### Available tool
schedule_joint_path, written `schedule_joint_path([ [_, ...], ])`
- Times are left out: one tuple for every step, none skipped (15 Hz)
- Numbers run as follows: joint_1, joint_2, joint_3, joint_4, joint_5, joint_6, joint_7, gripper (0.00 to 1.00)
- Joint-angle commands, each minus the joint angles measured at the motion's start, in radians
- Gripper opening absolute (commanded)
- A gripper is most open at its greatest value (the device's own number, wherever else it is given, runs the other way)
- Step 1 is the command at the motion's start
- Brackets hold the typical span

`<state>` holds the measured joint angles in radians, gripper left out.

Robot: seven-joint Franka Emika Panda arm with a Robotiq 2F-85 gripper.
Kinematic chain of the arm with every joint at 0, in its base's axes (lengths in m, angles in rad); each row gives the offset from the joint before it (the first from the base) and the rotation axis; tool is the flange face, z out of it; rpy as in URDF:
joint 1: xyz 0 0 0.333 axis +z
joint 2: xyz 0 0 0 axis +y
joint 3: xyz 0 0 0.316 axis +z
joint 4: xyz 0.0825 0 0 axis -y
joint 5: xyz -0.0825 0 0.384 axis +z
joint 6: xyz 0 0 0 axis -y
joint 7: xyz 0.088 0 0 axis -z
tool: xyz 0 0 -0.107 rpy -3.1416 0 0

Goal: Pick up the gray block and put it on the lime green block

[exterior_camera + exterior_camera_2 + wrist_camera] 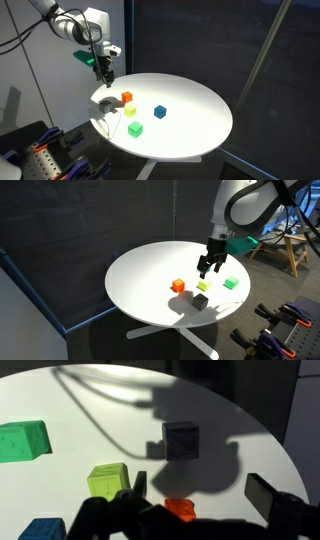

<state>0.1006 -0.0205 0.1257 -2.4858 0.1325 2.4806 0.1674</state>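
Note:
The gray block (pixel 181 440) lies in shadow on the white round table (pixel 195 125). It also shows in both exterior views (pixel 107 103) (pixel 200 301). The lime green block (pixel 108 480) sits to its lower left in the wrist view and shows in both exterior views (pixel 129 111) (pixel 203 285). My gripper (pixel 200 492) is open and empty. It hangs above the table, over the area between the orange block (pixel 180 510) and the gray block, touching nothing. The gripper also shows in both exterior views (pixel 105 73) (pixel 207 268).
A brighter green block (pixel 22 440) (pixel 135 129) (pixel 231 282) and a blue block (pixel 42 530) (pixel 160 111) lie on the table. The orange block (pixel 127 97) (pixel 178 285) sits near the lime one. The gray block lies close to the table's edge.

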Motion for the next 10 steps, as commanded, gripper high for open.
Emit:
schedule_joint_path([
  [0.007, 0.004, 0.0, -0.007, -0.032, 0.01, 0.033, 1.0],
  [0.009, 0.006, 0.002, -0.009, -0.048, 0.007, 0.044, 1.0],
  [0.012, 0.007, 0.004, -0.011, -0.066, 0.009, 0.057, 1.0],
  [0.015, 0.008, 0.006, -0.013, -0.085, 0.009, 0.071, 1.0],
  [0.019, 0.011, 0.009, -0.014, -0.105, 0.01, 0.085, 1.0],
  [0.023, 0.014, 0.011, -0.016, -0.122, 0.013, 0.1, 1.0],
  [0.028, 0.018, 0.013, -0.017, -0.138, 0.015, 0.115, 1.0],
  [0.033, 0.024, 0.016, -0.019, -0.155, 0.022, 0.136, 1.0],
  [0.038, 0.031, 0.018, -0.02, -0.162, 0.03, 0.148, 1.0],
  [0.043, 0.041, 0.019, -0.022, -0.172, 0.041, 0.167, 1.0],
])
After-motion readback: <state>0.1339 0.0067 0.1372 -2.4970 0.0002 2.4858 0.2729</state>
